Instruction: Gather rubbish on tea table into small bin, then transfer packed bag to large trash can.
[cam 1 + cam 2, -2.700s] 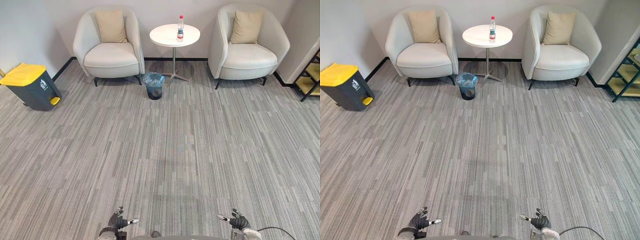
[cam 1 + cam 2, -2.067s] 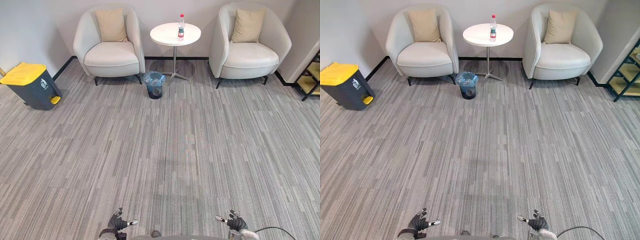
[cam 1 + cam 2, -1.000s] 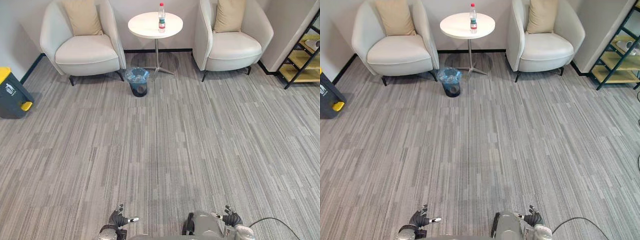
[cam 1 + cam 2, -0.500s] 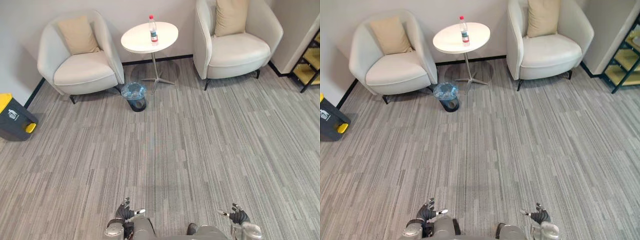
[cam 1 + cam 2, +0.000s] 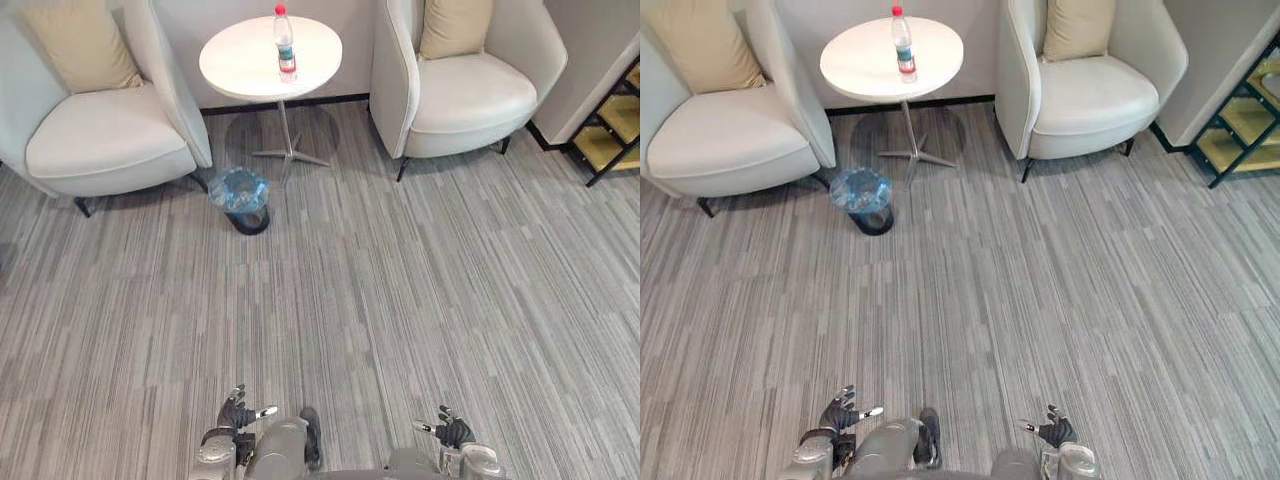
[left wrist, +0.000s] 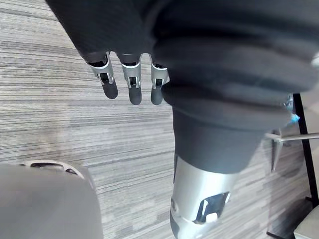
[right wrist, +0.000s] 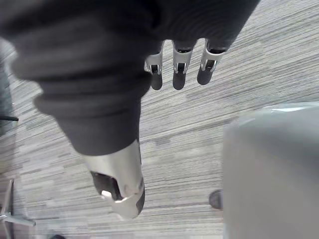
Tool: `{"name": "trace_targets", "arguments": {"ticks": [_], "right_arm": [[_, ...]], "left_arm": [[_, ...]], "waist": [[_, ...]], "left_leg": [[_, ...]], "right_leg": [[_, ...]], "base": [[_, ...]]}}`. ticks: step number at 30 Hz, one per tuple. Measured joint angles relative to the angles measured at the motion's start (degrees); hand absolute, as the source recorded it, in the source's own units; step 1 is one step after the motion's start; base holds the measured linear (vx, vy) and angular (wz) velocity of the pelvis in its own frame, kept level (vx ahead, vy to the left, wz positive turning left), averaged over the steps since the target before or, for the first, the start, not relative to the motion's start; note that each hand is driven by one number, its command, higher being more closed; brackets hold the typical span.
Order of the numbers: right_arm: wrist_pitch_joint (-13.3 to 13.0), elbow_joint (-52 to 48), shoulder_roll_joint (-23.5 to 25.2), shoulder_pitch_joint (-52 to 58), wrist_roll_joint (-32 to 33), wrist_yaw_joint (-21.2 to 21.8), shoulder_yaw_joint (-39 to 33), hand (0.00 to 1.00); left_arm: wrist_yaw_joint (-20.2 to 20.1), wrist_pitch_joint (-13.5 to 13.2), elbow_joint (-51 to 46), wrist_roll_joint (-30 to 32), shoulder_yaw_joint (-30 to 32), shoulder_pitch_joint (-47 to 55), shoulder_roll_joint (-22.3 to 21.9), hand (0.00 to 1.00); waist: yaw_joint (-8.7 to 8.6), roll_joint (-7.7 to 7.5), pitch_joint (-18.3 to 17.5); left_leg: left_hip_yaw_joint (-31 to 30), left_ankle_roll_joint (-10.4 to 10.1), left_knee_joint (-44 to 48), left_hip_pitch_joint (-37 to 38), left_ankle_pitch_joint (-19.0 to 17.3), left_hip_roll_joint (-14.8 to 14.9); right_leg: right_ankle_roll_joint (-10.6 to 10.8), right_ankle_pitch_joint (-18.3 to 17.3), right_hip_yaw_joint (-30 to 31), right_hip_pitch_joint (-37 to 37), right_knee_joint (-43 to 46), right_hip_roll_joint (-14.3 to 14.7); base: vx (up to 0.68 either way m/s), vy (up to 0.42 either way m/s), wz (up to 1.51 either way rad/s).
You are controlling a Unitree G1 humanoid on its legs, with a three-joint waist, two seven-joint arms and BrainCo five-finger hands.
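A plastic bottle (image 5: 286, 30) with a red cap stands upright near the front edge of the round white worktop (image 5: 235, 62), which rests on a single thin leg with a splayed metal foot (image 5: 289, 153). The small bin (image 5: 246, 222), dark and lined with a blue bag (image 5: 238, 187), stands on the grey striped carpet (image 5: 400, 280) just in front of that foot, beside the front corner of the left armchair (image 5: 105, 145). A second pale armchair (image 5: 470, 95) flanks the worktop on the other side; each holds a tan cushion (image 5: 455, 27). A dark-framed shelf (image 5: 610, 140) stands at the far right. Open carpet lies between the robot and the worktop.

The left hand (image 5: 238, 412) and right hand (image 5: 453, 432) hang low at the near edge, well apart from the bottle and bin. The left fingers (image 6: 130, 84) are straight and slightly spread, holding nothing; the right fingers (image 7: 177, 69) likewise.
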Motion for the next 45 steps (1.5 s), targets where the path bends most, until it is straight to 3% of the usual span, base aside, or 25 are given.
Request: {"name": "trace_targets", "arguments": {"ticks": [2, 4, 6, 8, 9, 11, 13, 15, 18, 20, 22, 24, 26, 27, 28, 30, 31, 33, 35, 36, 38, 40, 41, 43, 45], "right_arm": [[0.0, 0.0, -0.3, -0.7, -1.0, 0.0, 0.4, 0.00], [-0.3, -0.7, -1.1, -1.5, -1.5, 0.3, 0.4, 0.00], [-1.0, -2.0, -1.9, -1.7, -1.5, 0.9, 0.4, 0.00], [-1.1, -2.8, -2.7, -1.5, -1.6, 0.9, 0.3, 0.00], [-0.9, -2.5, -3.0, -0.4, -1.6, 0.9, 0.3, 0.00], [-0.7, -0.9, -3.2, 0.4, -1.5, 0.8, -0.6, 0.00], [-0.6, -0.9, -3.4, 0.5, -1.5, 0.8, -0.8, 0.00], [0.2, -0.7, -3.3, 1.5, -1.4, 0.5, -0.7, 0.00], [0.2, -0.9, -2.6, 2.3, -0.3, -0.2, -0.9, 0.00], [0.1, -0.9, -2.5, 1.6, -0.3, -0.3, -1.1, 0.00], [0.1, -0.8, -1.9, 0.2, -0.3, -0.5, -2.0, 0.00], [0.1, -0.4, -2.1, 0.2, -0.3, -0.6, -2.4, 0.00], [0.2, -0.1, -1.7, 0.7, -0.3, -0.7, -1.9, 0.00], [0.2, -0.1, -0.4, 0.7, -0.3, -0.6, -1.7, 0.00], [0.1, -0.1, 0.3, 1.2, -0.3, -0.5, -1.7, 0.00], [0.2, 0.1, 0.2, 1.2, -0.4, -0.5, -1.7, 0.00], [0.2, 0.1, 0.2, 1.2, -0.7, -0.5, -1.7, 0.00], [0.1, 0.1, 0.3, 0.9, -1.5, -0.2, -1.2, 0.00], [0.0, 0.1, 0.1, 0.5, -1.6, -0.1, -0.9, 0.00], [0.0, 0.0, -0.2, 0.0, -1.7, -0.1, -0.5, 0.00], [-0.1, -0.5, -0.5, -0.2, -1.9, -0.1, -0.5, 0.00], [-0.8, -0.8, -1.2, -0.9, -1.9, -0.1, -0.6, 0.00], [-0.9, -1.1, -1.6, -1.0, -2.1, -0.1, -0.5, 0.00], [-0.7, -0.9, -2.2, 0.0, -2.1, -0.1, -0.5, 0.00], [-0.1, 0.2, -2.8, 0.6, -2.2, -0.2, -1.1, 0.00]], "left_arm": [[0.0, 0.1, 0.3, 0.0, -1.0, 0.1, 0.1, 0.00], [0.0, 0.1, 0.3, 0.0, -1.0, 0.0, -0.7, 0.00], [0.0, 0.1, 0.3, 0.0, -1.0, 0.0, -1.2, 0.00], [-0.2, 0.1, 0.4, 0.1, -1.0, 0.5, -1.3, 0.00], [-0.3, 0.0, 0.7, 0.2, -1.1, 0.7, -1.1, 0.00], [-0.5, 0.0, 2.1, 0.2, -1.0, 1.0, -2.3, 0.00], [-0.5, 0.2, 2.2, 0.6, -0.8, 0.3, -3.3, 0.00], [-0.5, 0.2, 1.8, 0.6, 0.5, 0.1, -4.3, 0.00], [-0.5, 0.0, -0.2, 0.6, 1.4, -0.1, -4.7, 0.00], [-0.4, -0.1, -0.7, 0.6, 1.5, -0.1, -4.6, 0.00], [-0.4, -0.4, -1.3, 0.5, 1.6, -0.2, -4.6, 0.00], [-0.3, -0.5, -1.3, 0.6, 1.1, -0.2, -4.7, 0.00], [-0.3, -0.5, -1.1, 0.4, 1.2, 0.0, -4.5, 0.00], [-0.3, -0.5, -1.2, 0.4, 1.2, -0.1, -3.3, 0.00], [-0.4, -0.7, -1.3, 0.3, 1.3, -0.4, -2.4, 0.00], [-0.4, -0.4, -1.1, 0.3, 1.2, -0.9, -2.2, 0.00], [-0.4, -0.4, -1.0, 0.3, 1.2, -0.9, -2.2, 0.00], [-0.4, -0.2, -0.9, 0.0, 1.1, -0.7, -1.9, 0.00], [-0.4, 0.1, 0.3, -0.4, -0.4, -0.6, -0.9, 0.00], [-0.4, 0.1, 0.6, -0.6, -1.0, 0.0, -0.6, 0.00], [-0.4, 0.5, 1.1, -0.6, -0.9, 0.2, -0.7, 0.00], [-0.4, 0.6, 1.1, -0.6, -0.9, 0.3, -1.1, 0.00], [-0.4, 0.6, 1.1, -0.6, -0.9, 0.6, -1.1, 0.00], [-0.5, 0.6, 1.2, -0.6, -0.9, 0.7, -1.0, 0.00], [-0.8, 0.4, 1.5, -0.6, -0.9, 0.6, -2.7, 0.00]], "waist": [[-0.04, 0.55, 0.2], [-0.24, 2.80, 0.6], [-1.28, 3.46, 1.0], [-2.40, 3.61, 1.0], [-3.11, 2.51, 0.7], [-2.54, 4.37, -0.3], [-3.45, 5.59, 0.1], [-2.96, 5.89, 0.7], [-1.43, 4.49, 1.2], [-1.28, 4.72, 1.1], [-0.93, 4.23, 1.4], [-0.64, 4.38, 1.3], [0.60, 4.98, 0.9], [0.85, 3.09, 0.1], [0.83, 0.79, -0.4], [1.13, 0.10, -0.6], [1.60, -0.06, -0.7], [1.52, -0.12, -0.7], [0.92, -0.09, -0.7], [-0.15, 0.34, -0.6], [-0.40, 1.26, -0.2], [-1.16, 2.09, 0.0], [-1.84, 2.43, 0.2], [-2.02, 1.60, -0.1], [-1.33, 3.63, -0.3]], "left_leg": [[-0.5, 0.0, -3.7, 6.0, -0.2, -0.1], [-0.9, 0.0, -7.0, 11.4, -0.2, 1.7], [-2.0, 0.0, -7.6, 13.8, -0.2, 2.7], [-3.0, -1.0, -8.7, 16.5, -0.6, 3.7], [-4.7, -4.4, -8.3, 18.1, -2.0, 3.3], [-6.5, -7.3, -5.3, 18.8, -2.8, 6.5], [-8.5, -12.3, 13.9, 9.7, 1.9, 9.8], [-6.4, -12.2, 29.4, 3.9, 1.5, 13.9], [-1.0, -9.2, 33.2, -2.7, -0.4, 15.5], [0.4, -8.4, 27.1, -6.5, -0.9, 14.5], [0.6, -8.7, 10.1, -8.8, 0.0, 9.5], [0.3, -8.9, -5.3, -7.8, 6.2, 5.8], [-0.7, -5.9, -9.5, -7.3, 14.5, 5.5], [-0.7, -3.2, -7.1, -7.8, 14.0, 3.7], [-0.5, -2.6, -3.4, -9.3, 10.4, 2.3], [0.0, -1.7, -0.1, -9.3, 6.3, 1.6], [0.9, -1.2, 0.2, -7.7, 4.7, 1.3], [0.8, -0.7, 0.3, -4.7, 2.1, 0.4], [0.2, 0.3, -0.7, 1.0, -0.3, -0.7], [-0.5, 0.4, -2.3, 4.6, -0.9, -0.8], [-1.8, 0.4, -5.3, 9.4, -0.9, 0.0], [-2.9, 0.4, -6.2, 11.6, -0.9, 1.7], [-4.2, -0.1, -6.5, 12.7, -1.2, 2.4], [-5.6, -4.2, -6.6, 14.9, -3.1, 3.0], [-7.6, -7.0, -6.4, 15.6, -3.1, 5.3]], "right_leg": [[-5.9, -2.7, -4.8, -3.2, 1.7, 0.4], [-10.9, -5.4, -11.1, -8.4, -5.8, 2.4], [-11.5, -4.5, -11.8, -12.9, -13.2, 3.4], [-10.8, 1.8, -10.4, -15.3, -24.2, 3.7], [-11.0, 13.0, -8.9, -14.5, -29.3, 3.4], [-14.8, 11.2, -10.2, -14.3, -24.7, 4.9], [-16.2, 8.7, -13.0, -10.0, -27.4, 6.0], [-16.8, 8.2, -14.3, -2.2, -32.9, 7.7], [-17.0, 8.1, -15.0, 7.7, -40.6, 8.1], [-16.6, 8.1, -14.8, 9.9, -43.1, 8.1], [-15.0, 7.4, -13.9, 12.5, -44.8, 6.2], [-13.0, 6.2, -13.0, 14.4, -46.0, 5.3], [-11.0, 3.9, -11.1, 15.9, -46.3, 6.2], [-10.4, 2.1, -10.5, 16.6, -46.0, 4.5], [-10.2, 0.5, -10.1, 16.0, -43.8, 2.6], [-9.8, -0.1, -7.0, 13.0, -35.1, 0.9], [-7.7, 0.5, -3.7, 9.0, -25.2, 0.0], [1.8, 3.6, -0.6, 4.1, -11.6, -1.2], [-1.4, 0.7, -1.5, -0.6, 1.4, -1.7], [-5.4, -1.3, -4.2, -2.4, 2.5, -1.5], [-9.7, -3.6, -8.0, -6.1, -1.1, 0.2], [-10.7, -3.9, -9.4, -10.4, -8.4, 2.5], [-10.7, -2.4, -8.8, -12.6, -15.3, 3.3], [-11.1, 9.7, -7.8, -13.0, -25.6, 3.5], [-14.0, 10.2, -8.9, -11.4, -24.3, 5.2]], "base": [[0.45, 0.011, 0.06], [0.48, -0.033, 0.08], [0.56, -0.126, 0.29], [0.56, -0.196, 0.63], [0.57, -0.238, 0.62], [0.54, -0.243, 0.34], [0.48, -0.271, 0.41], [0.41, -0.193, 0.33], [0.40, -0.138, 0.13], [0.27, -0.016, -0.09], [0.39, 0.101, -0.14], [0.45, 0.209, -0.26], [0.37, 0.189, -0.36], [0.48, 0.148, -0.15], [0.58, 0.179, -0.02], [0.46, 0.180, -0.03], [0.45, 0.199, -0.12], [0.47, 0.142, -0.05], [0.47, 0.067, 0.21], [0.36, 0.007, 0.24], [0.48, -0.053, 0.31], [0.49, -0.131, 0.48], [0.42, -0.177, 0.70], [0.40, -0.181, 0.67], [0.37, -0.181, 0.37]]}}
